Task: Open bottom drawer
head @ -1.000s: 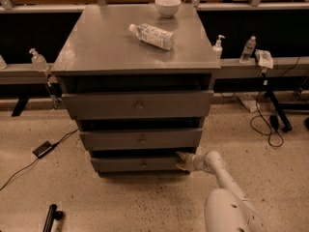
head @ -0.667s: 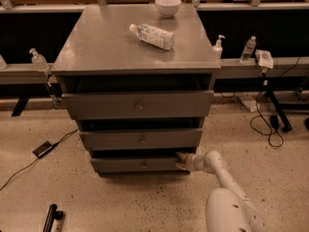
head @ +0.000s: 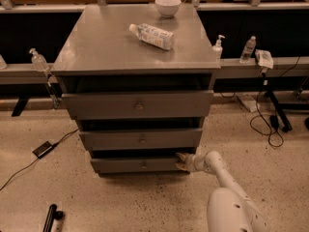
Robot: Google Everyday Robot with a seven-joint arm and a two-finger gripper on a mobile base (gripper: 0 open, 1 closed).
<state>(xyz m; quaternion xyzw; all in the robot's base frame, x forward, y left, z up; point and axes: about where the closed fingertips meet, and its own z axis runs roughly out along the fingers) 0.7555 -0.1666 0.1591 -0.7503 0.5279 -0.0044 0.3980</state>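
The bottom drawer (head: 137, 165) is the slimmest grey front of three in the grey cabinet, low near the floor, with a small round knob (head: 143, 165) at its centre. A dark gap shows above its front panel. My gripper (head: 181, 161) sits at the drawer's right end, against the top right corner of the front panel, well right of the knob. My white arm (head: 227, 187) comes up from the lower right.
The middle drawer (head: 141, 139) and the tall top drawer (head: 137, 105) lie above. A plastic bottle (head: 151, 36) and a white bowl (head: 167, 6) rest on the cabinet top (head: 96, 42). Cables and a black box (head: 42, 149) lie on the speckled floor at left; a stand foot (head: 277, 115) is at right.
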